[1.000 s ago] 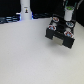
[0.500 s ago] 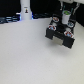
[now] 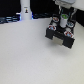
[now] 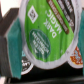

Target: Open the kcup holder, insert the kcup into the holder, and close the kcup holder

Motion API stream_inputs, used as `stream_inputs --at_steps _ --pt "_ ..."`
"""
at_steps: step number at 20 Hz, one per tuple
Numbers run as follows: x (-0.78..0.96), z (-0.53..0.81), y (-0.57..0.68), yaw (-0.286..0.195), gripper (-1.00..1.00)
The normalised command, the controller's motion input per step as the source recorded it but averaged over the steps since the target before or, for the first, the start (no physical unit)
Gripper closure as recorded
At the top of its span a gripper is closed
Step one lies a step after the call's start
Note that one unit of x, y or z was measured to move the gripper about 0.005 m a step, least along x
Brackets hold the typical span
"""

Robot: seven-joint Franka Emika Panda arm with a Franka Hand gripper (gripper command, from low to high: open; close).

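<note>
One kcup (image 4: 46,34) sits pinched in our hand (image 3: 64,19) above the kcup holder (image 3: 61,34); tilted, it could jam on a slot rim.

lab-like bare white tabletop (image 3: 25,55)

A broad white tabletop (image 3: 27,55) fills most of the exterior view, its surface plain, evenly lit and faintly bluish. Along its far edge runs a dark band of background (image 3: 10,7), too blurred to make out in detail, with small bluish glints low down at the exterior view's left. A tall white bottle-like object (image 3: 24,9) stands at the table's far edge against that darkness.
</note>
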Motion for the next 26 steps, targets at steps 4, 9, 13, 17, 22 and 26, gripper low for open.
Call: stream_inputs --at_steps 4,9,13,17,22,26 --pt "-0.11 -0.28 -0.09 0.018 1.0" --pt "-0.04 -0.27 -0.05 0.005 1.0" --pt "-0.04 -0.06 -0.01 -0.001 1.0" --pt "-0.1 0.31 0.08 0.0 1.0" --pt "-0.31 0.37 0.01 -0.007 1.0" --pt "-0.43 0.22 0.0 -0.025 1.0"
